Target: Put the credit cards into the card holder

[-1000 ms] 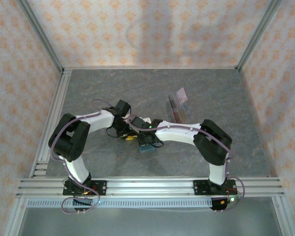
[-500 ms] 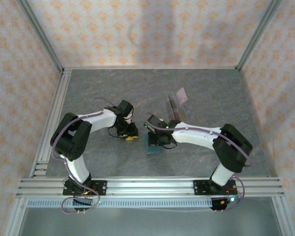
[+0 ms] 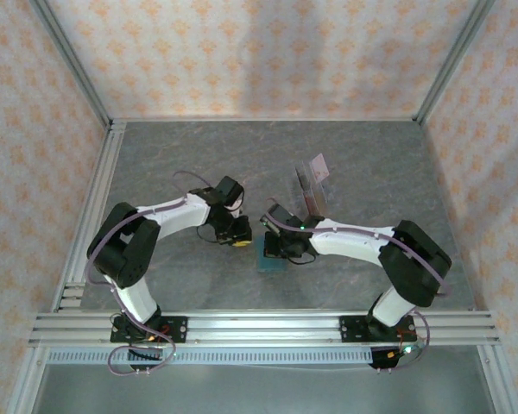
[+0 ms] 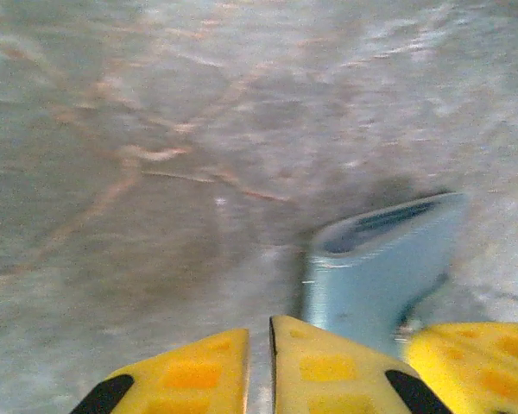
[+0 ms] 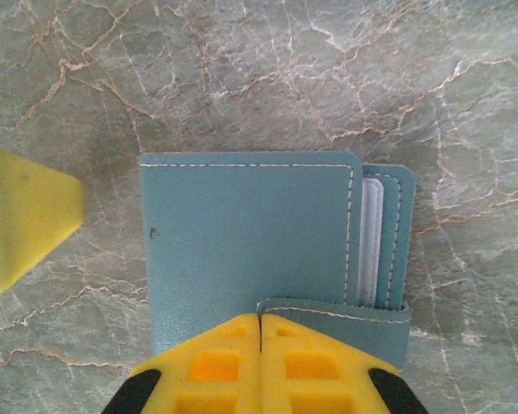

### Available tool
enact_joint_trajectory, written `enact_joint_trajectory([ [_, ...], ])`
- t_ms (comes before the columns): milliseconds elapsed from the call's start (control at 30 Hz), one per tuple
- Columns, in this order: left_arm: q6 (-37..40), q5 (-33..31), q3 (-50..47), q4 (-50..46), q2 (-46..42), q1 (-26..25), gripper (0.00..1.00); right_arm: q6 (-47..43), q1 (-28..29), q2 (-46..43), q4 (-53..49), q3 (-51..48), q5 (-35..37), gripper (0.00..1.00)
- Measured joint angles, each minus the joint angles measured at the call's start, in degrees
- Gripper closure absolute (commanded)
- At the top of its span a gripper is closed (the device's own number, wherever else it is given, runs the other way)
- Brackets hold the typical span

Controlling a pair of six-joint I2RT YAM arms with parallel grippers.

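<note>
The grey marbled table (image 3: 155,172) is enclosed by patterned walls on three sides. The left arm (image 3: 168,211) and the right arm (image 3: 354,237) are both bent inward, so that their ends are brought near each other at the middle of the table.

A clear slotted stand (image 3: 309,191) is located behind the right arm's wrist. A pinkish card (image 3: 321,166) is seen upright in its far end.

The card holder (image 3: 270,259) is laid flat on the table between the two arm ends. In the right wrist view the card holder (image 5: 250,233) is seen folded shut, teal cover upward. Pale inner leaves (image 5: 371,241) are exposed along its right edge, and a strap (image 5: 337,312) is wrapped across its near right corner.

The right gripper (image 5: 261,362) is fully closed, with its yellow pads pressed together. It is positioned over the near edge of the card holder, at the strap. Contact cannot be confirmed.

The left gripper (image 4: 259,366) is closed to a thin slit. Nothing is held. It is positioned low over the table, just beside the card holder's left side (image 4: 371,276).
</note>
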Motion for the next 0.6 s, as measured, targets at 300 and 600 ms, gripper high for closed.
enact_joint_trajectory([
  [300,-6.6,1.8,2.3,4.4,0.1,-2.1,1.0,0.8,-0.5,0.0,2.3,-1.4,-1.2,1.0],
  [600,-9.6,3.3,1.9,9.5,5.6,-2.9,1.0,1.1,-0.8,-0.3,3.5,-2.3,-1.5,1.0],
])
